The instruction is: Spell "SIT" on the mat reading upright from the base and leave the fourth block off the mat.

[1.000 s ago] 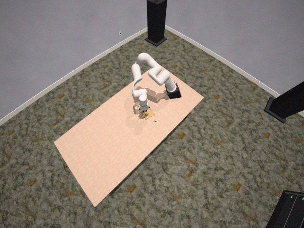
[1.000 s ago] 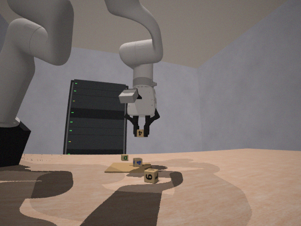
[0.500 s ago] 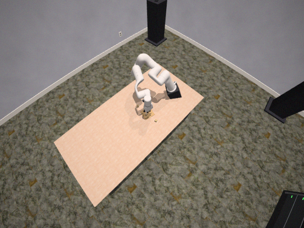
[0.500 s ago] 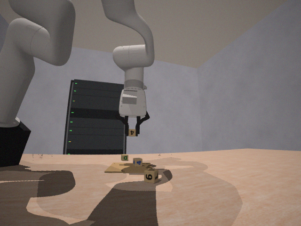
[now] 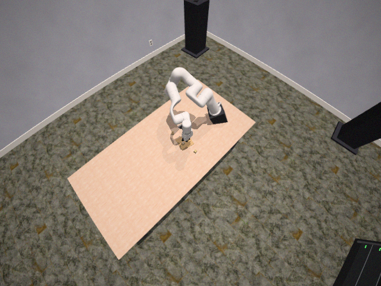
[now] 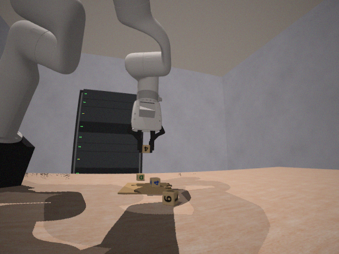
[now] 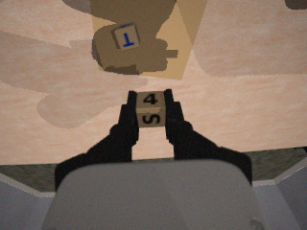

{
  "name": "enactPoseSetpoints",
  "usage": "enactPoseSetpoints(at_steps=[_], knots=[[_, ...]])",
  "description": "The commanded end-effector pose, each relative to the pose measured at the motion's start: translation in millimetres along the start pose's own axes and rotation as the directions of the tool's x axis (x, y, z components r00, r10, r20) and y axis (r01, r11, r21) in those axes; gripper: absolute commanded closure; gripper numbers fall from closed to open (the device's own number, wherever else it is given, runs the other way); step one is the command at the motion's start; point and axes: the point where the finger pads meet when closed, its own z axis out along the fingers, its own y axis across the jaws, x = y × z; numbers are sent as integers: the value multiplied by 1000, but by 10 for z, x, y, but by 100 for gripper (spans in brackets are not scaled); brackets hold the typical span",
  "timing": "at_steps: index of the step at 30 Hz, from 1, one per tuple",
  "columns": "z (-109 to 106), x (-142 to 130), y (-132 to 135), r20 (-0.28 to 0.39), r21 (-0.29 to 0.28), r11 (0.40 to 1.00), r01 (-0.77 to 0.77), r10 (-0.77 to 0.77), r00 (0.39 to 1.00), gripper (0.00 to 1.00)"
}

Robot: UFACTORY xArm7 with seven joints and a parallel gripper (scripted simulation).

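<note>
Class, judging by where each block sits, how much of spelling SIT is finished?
Done: the T block lies on the mat. In hand: the pincer holds the S block in the air, short of the mat. Left: place S, then bring a third letter block; two blocks rest off the mat.

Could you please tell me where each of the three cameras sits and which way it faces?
Top: high above, looking down on the table and the whole arm.
Exterior: low at table height, facing the gripper holding the S block short of the mat.
Wrist: behind the fingers, looking down.
Exterior and wrist share the T block.
</note>
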Motion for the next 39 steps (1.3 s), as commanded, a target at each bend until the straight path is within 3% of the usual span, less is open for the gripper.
enactPoseSetpoints(at_steps=[1, 9, 30, 39], knots=[[-8, -7, -7, 1, 3, 1000, 2, -2, 1000, 79], [66, -7, -8, 1, 2, 1000, 2, -2, 1000, 79], [845, -10, -16, 1, 2, 1000, 2, -2, 1000, 79], [952, -10, -17, 1, 2, 1000, 2, -2, 1000, 79]])
